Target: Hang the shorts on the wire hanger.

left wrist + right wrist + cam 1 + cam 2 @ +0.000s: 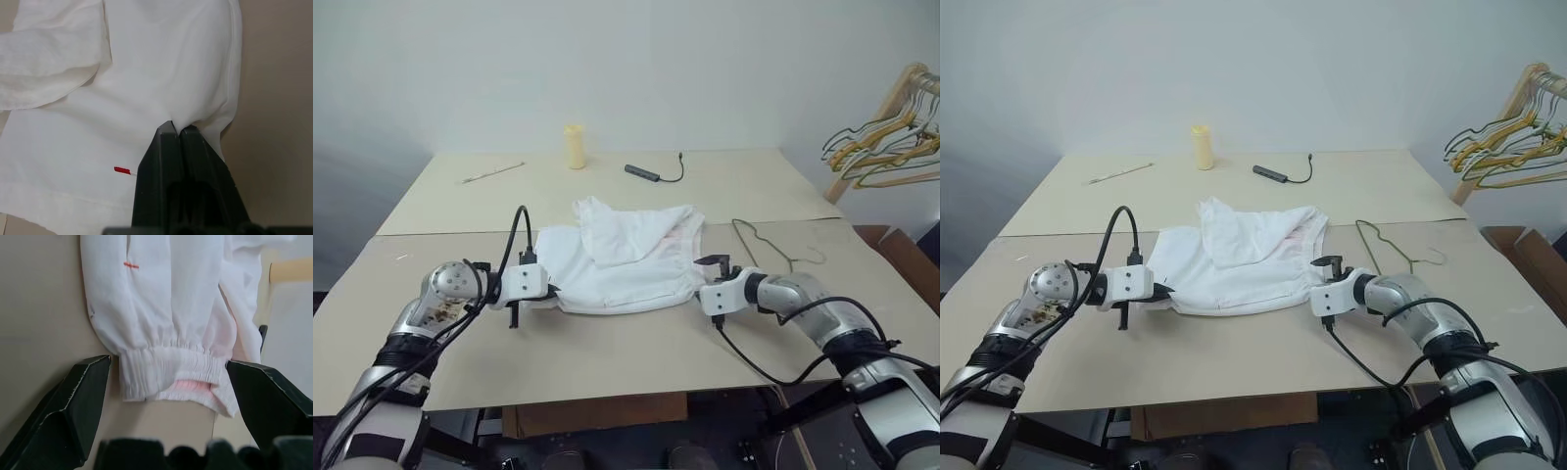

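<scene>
The left gripper (176,131) is clenched on a pinch of the shorts' (622,259) hem end; the right gripper (168,382) stands wide, its jaws either side of the gathered waistband, not yet gripping. The shorts lie mid-table (607,372), long axis running side to side, waistband toward the right edge. The wire hanger (773,247) lies just right of them. Step in hand: securing both ends. Next, I judge, the right jaws must close on the waistband

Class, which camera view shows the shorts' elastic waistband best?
The right wrist view: the gathered waistband lies between the open right end effector fingers. Both eye views show the whole shorts smaller; the left wrist view shows plain fabric.
</scene>
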`<state>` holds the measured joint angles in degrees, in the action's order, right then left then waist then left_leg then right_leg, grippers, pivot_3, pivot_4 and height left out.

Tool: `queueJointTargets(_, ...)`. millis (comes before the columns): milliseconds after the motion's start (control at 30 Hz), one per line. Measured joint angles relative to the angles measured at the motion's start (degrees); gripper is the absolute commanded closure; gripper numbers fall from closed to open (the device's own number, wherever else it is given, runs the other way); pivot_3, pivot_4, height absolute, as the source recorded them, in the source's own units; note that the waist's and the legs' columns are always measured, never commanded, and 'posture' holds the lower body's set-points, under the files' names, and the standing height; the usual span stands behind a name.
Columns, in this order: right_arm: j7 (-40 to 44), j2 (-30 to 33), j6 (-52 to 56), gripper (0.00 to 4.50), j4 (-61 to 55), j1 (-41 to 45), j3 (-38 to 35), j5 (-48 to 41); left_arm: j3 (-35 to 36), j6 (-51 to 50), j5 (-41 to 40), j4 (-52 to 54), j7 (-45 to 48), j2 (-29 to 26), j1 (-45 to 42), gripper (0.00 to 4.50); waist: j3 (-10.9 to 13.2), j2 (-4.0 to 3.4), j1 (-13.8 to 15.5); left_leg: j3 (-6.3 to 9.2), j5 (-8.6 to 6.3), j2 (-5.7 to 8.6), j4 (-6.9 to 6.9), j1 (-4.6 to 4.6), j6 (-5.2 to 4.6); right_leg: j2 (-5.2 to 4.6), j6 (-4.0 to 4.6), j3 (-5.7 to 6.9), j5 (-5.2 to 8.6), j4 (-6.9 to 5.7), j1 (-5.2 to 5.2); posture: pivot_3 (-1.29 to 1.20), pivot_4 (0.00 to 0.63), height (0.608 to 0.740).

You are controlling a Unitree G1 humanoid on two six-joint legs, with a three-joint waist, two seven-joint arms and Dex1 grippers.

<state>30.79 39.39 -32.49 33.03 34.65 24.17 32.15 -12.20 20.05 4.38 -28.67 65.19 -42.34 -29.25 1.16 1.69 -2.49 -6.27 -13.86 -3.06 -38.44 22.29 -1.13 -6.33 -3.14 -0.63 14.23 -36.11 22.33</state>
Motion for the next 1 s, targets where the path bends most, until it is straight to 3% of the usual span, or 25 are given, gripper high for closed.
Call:
queueJointTargets(100,-1.1,-0.8,-0.6,0.62,2.8,2.0,1.1,1.7,0.0,-0.3,-0.1,0.5,-0.1,-0.1,0.1,4.5,0.0,0.0,0.0,0.0,0.01,0.0,-0.01,0.0,0.0,0.0,0.01,0.0,-0.01,-0.03,0.0,0.04,0.0,0.74)
queueJointTargets(467,-0.3,-0.8,-3.7,4.47,6.7,2.8,2.4,2.4,0.0,-0.4,-0.1,0.7,-1.1,-0.1,0.5,4.5,0.0,0.0,0.0,-0.01,0.01,0.0,-0.01,0.0,0.0,0.0,0.01,-0.01,-0.01,-0.02,0.01,0.03,0.0,0.74)
queueJointTargets(667,3.1,3.6,-1.9,4.47,-7.0,-5.7,-0.8,-2.1,1.3,-3.2,-3.7,9.7,2.4,-5.2,6.2,4.5,0.0,-0.02,0.1,0.0,-0.02,-0.05,0.04,0.23,-0.02,-0.02,0.0,-0.01,0.0,-0.03,0.24,0.04,0.0,0.74)
queueJointTargets(867,19.9,13.5,9.5,4.47,-30.5,-12.9,-8.6,-24.0,7.0,-14.0,-15.9,26.0,14.2,-17.3,10.9,4.5,0.1,-0.11,0.1,-0.01,-0.03,-0.07,0.02,0.17,-0.04,-0.02,0.01,0.0,0.01,-0.03,0.23,0.03,0.0,0.74)
queueJointTargets(1000,26.0,14.0,16.3,4.47,-33.0,-9.3,-11.3,-31.2,7.5,-15.5,-17.4,25.9,15.6,-16.2,8.1,4.5,0.1,-0.14,0.3,-0.07,0.0,-0.13,0.02,-0.36,0.0,-0.01,0.19,0.02,0.34,0.01,-0.16,0.02,0.0,0.74)
